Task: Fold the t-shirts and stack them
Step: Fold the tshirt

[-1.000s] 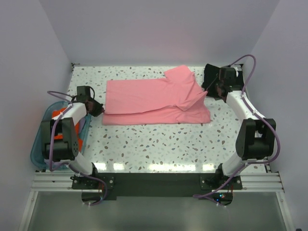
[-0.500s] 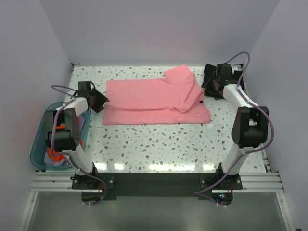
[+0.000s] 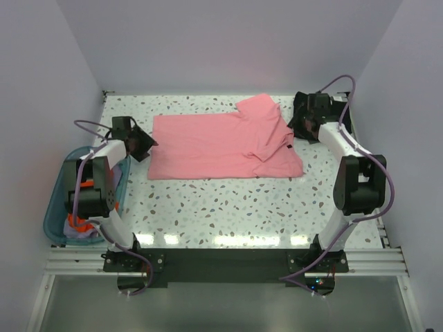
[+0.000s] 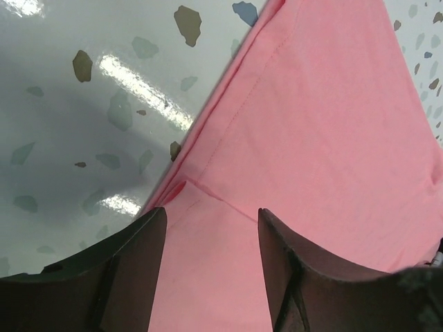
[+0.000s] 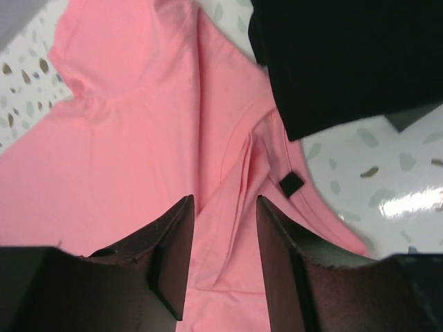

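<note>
Speckled tabletop point(image 3: 208, 200) — salmon-pink t-shirt point(image 3: 221, 145) with small dark neck label point(image 5: 291, 183)

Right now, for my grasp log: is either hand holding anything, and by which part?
Nothing is held. The left hand and the right hand are both open over the pink t-shirt.

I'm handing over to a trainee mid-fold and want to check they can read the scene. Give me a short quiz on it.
1. True or false: the left gripper is shut on the pink shirt.
2. Fill in: the blue tub stands beside the ___ arm.
3. Where does the black shirt lie? A) in the blue tub B) at the far right of the table, by the pink shirt's neck end C) across the pink shirt's middle

Key: 1 false, it is open above the shirt's edge; 2 left; 3 B.
</note>
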